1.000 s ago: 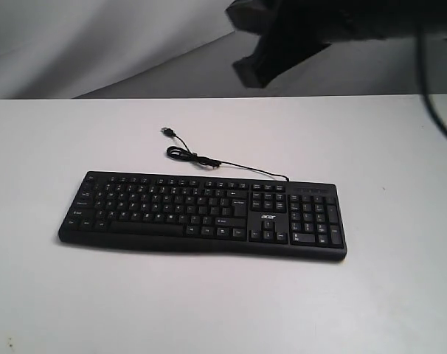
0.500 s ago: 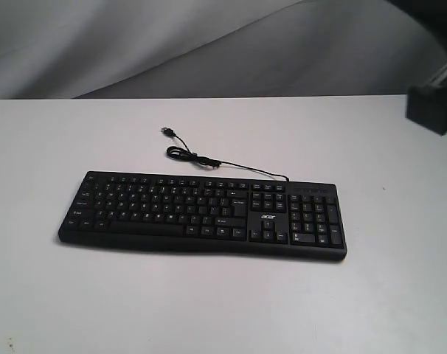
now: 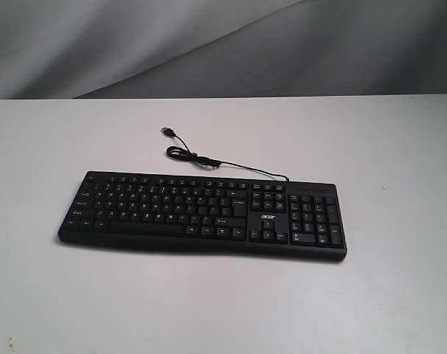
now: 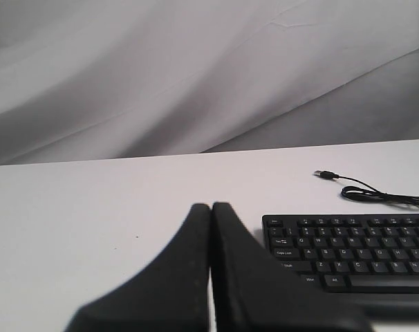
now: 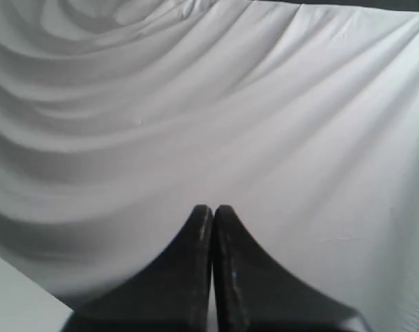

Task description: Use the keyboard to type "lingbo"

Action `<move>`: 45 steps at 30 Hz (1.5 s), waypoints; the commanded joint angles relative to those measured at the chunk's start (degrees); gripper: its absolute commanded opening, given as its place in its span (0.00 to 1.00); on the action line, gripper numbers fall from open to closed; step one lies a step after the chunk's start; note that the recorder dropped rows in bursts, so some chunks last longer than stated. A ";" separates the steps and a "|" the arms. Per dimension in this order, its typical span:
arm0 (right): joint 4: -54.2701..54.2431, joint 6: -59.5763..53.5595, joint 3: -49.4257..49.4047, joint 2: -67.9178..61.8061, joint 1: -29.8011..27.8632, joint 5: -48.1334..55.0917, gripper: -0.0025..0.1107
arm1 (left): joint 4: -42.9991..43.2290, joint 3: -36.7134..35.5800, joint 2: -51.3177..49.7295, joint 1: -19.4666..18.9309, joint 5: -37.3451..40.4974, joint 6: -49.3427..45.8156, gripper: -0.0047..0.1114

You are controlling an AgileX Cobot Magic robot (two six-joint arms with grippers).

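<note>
Left hand (image 4: 211, 206) found clenched, keyboard (image 4: 355, 249) near on bench (image 3: 356, 133); right hand (image 5: 212, 207) clenched too, facing backdrop cloth (image 5: 196, 104). Needed closed tip squarely over L, pressed straight down, neighbours spared.

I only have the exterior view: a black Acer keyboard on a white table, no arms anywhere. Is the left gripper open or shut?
Observer: Shut. In the left wrist view the left gripper has its fingers pressed together with nothing between them.
Operator: Does that camera see the keyboard?
Observer: Yes. The Caps Lock end of the keyboard lies ahead of the closed tips, which are not touching it.
Operator: And the right one?
Observer: The right gripper is shut too. Its camera faces the white backdrop cloth, and no keyboard shows there.
</note>
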State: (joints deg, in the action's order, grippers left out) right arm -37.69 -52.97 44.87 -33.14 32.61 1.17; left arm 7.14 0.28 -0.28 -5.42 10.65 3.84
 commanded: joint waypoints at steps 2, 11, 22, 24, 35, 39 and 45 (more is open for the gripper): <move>-0.70 5.38 -0.93 3.07 -0.42 -0.21 0.02 | 0.01 -0.28 0.28 0.31 -0.34 0.12 0.04; -0.70 13.03 -15.50 14.83 -17.28 -2.27 0.02 | 0.01 -0.28 0.28 0.31 -0.34 0.12 0.04; 0.60 21.44 -34.08 30.20 -31.38 -2.68 0.02 | 0.01 -0.28 0.28 0.31 -0.34 0.12 0.04; 3.55 21.44 -36.14 31.53 -32.00 -2.57 0.02 | 0.01 -0.28 0.28 0.31 -0.34 0.12 0.04; 3.82 43.03 -43.71 33.14 -32.12 -2.35 0.02 | 0.01 -0.28 0.28 0.31 -0.34 0.12 0.04; 4.10 45.98 -44.87 33.14 -32.12 -2.10 0.02 | 0.01 -0.28 0.28 0.31 -0.34 0.12 0.04; 14.91 45.97 -44.87 33.14 -32.12 2.32 0.02 | 0.01 -0.28 0.28 0.31 -0.34 0.12 0.04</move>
State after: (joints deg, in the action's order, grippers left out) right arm -29.05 -7.35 0.20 -0.22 1.01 0.75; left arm 7.14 0.28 -0.28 -5.42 10.65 3.84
